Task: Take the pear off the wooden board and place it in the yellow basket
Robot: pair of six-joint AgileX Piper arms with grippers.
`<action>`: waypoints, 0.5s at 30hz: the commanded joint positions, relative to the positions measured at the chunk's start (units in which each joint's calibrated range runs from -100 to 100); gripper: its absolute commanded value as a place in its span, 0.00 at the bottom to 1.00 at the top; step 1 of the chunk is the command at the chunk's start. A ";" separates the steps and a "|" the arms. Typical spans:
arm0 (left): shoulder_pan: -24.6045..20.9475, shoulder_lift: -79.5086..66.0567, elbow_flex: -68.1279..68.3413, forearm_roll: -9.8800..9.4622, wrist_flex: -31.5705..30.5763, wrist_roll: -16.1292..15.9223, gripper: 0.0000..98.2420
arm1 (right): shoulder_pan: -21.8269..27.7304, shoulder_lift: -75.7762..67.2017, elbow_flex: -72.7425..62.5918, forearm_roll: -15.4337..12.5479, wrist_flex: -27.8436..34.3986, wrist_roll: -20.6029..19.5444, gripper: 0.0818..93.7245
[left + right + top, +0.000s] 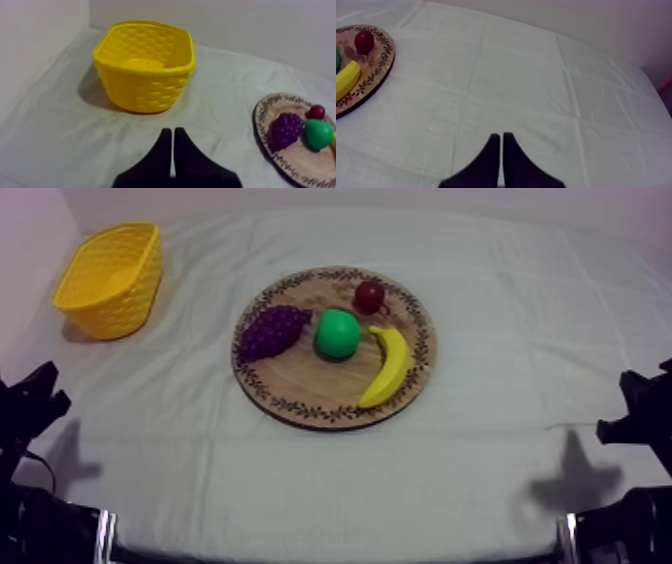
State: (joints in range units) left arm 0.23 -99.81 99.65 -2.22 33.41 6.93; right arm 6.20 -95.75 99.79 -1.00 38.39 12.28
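Grey-white cloth covers one tabletop (500, 388). One wooden board (300, 378) lies at centre; one yellow basket (120, 303) stands well apart, on the left arm's side. The board carries one banana (388, 366), one bunch of grapes (272, 331), one pear (338, 334) between them and one small red fruit (370, 296). Left claw (173, 132) and right claw (498, 135) are each closed to a narrow, empty wedge. The approach is not yet begun. The next move calls for one claw to open and descend over the pear.

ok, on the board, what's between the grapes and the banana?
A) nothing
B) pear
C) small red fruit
B: the green pear sits mid-board, with the grapes at one side and the banana at the other; the small red fruit lies nearer the rim.
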 commanded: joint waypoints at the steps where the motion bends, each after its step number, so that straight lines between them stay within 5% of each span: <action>1: -0.12 -0.02 0.02 -0.05 -0.10 2.66 0.00 | 0.00 -0.01 -0.01 0.00 0.00 0.00 0.00; 15: -0.60 -0.02 0.13 -0.14 -0.89 3.74 0.00 | 0.00 -0.01 -0.01 0.00 0.00 0.00 0.00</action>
State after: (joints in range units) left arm -0.36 -99.81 99.75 -2.34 32.60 9.28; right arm 6.20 -95.75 99.79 -1.00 38.39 12.28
